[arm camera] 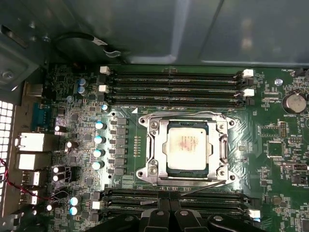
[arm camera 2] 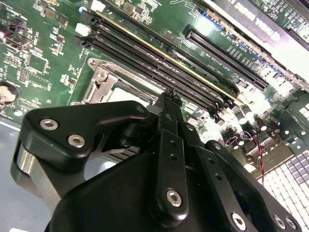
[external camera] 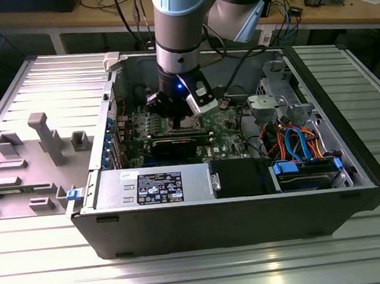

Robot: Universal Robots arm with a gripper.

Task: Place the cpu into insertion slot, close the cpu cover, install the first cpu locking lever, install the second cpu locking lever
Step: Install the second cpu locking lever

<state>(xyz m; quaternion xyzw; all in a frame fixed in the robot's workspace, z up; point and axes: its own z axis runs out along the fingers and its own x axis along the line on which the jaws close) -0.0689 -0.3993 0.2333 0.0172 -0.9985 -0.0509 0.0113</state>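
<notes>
Silver cpu (arm camera: 188, 146) seated under cpu cover (arm camera: 187, 147); exterior view: claw (external camera: 183, 116) hides it.

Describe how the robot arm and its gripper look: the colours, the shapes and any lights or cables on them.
In the exterior view the arm is a thick silver-grey tube with light blue joint caps. A small blue light glows on its black wrist section, and black cables hang behind it. The gripper is matte black, built of flat, rounded links joined by silver screws, in the second wrist view.
</notes>
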